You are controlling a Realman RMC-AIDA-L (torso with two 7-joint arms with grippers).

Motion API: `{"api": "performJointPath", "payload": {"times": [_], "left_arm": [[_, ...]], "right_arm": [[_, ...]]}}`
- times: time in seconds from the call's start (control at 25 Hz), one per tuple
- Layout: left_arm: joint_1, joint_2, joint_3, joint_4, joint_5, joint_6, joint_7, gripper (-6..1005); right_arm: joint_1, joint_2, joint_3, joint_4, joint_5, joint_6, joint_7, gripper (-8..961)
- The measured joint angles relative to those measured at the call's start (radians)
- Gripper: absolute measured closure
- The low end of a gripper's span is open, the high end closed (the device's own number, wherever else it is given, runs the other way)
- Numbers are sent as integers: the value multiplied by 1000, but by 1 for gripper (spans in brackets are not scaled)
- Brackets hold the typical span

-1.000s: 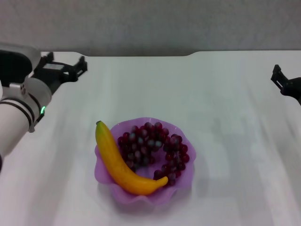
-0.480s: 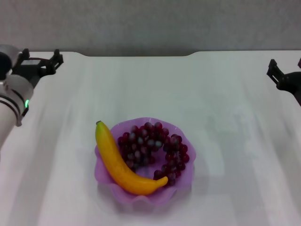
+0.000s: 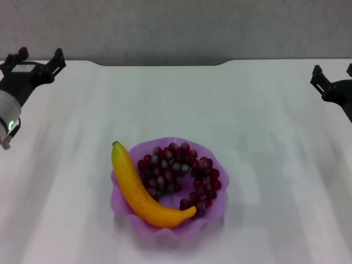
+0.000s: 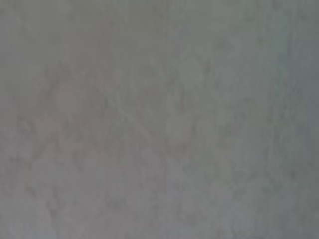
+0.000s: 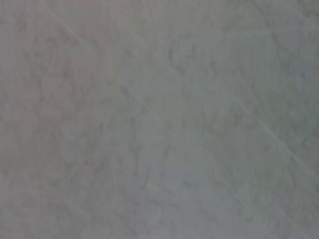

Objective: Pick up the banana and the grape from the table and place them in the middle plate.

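The yellow-orange banana (image 3: 140, 192) lies in the light-purple middle plate (image 3: 212, 215) along its left side, its green stem tip over the rim. The dark red grape bunch (image 3: 181, 175) fills the plate to the right of the banana. The plate stands on the white table (image 3: 275, 165) near its front centre. My left gripper (image 3: 37, 59) is open and empty at the far left, by the table's back edge. My right gripper (image 3: 333, 74) is open and empty at the far right edge. Both wrist views show only a plain grey surface.
A grey wall (image 3: 176, 27) rises behind the table's back edge. Nothing else stands on the table.
My left arm has pulled back to the left and away from the plate. My right gripper has shifted slightly up at the right edge. The banana, grapes and plate have not moved.
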Motion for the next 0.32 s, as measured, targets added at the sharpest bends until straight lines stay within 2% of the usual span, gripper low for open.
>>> {"api": "performJointPath", "payload": {"times": [0.16, 0.32], "left_arm": [[43, -40, -32, -13, 0, 121, 91, 127], [48, -63, -77, -20, -8, 127, 139, 127]], "right_arm": [[-12, 1, 4, 1, 4, -21, -1, 107], [-17, 1, 9, 10, 5, -59, -4, 107]]}}
